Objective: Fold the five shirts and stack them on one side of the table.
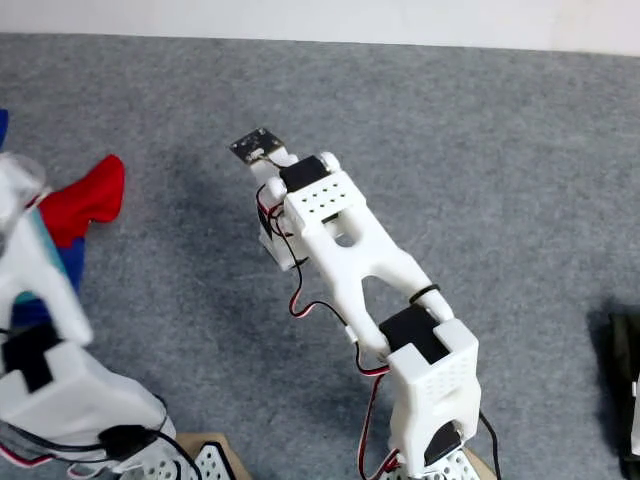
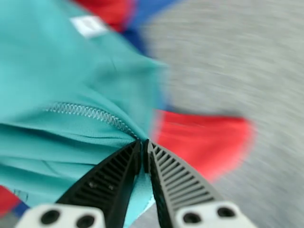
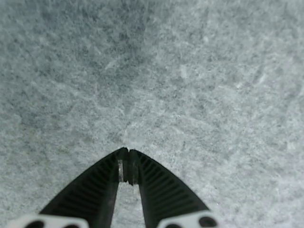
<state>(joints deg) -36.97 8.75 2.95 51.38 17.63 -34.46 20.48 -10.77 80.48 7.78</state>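
The left tool [image 2: 144, 142] is closed, with its two jaws pressed together on a fold of the teal shirt [image 2: 61, 95], just beside a stitched seam. The teal shirt is bunched, and a red shirt [image 2: 204, 142] and a blue shirt [image 2: 149, 9] are seen past its edge. In the high view the shirts are heaped at the left edge of the table [image 1: 480, 130] and are partly hidden by the left arm [image 1: 40, 300]. A red part of the heap is spread outward onto the grey covering. The number of shirts in the heap cannot be determined.

The right tool [image 3: 128, 154] is closed with its tips meeting, and nothing is held in it. It is pointed down at the grey covering of the table. The right arm [image 1: 340, 240] is extended over the middle of the table, well apart from the shirts. A black object [image 1: 625, 385] is cut off by the right edge of the high view
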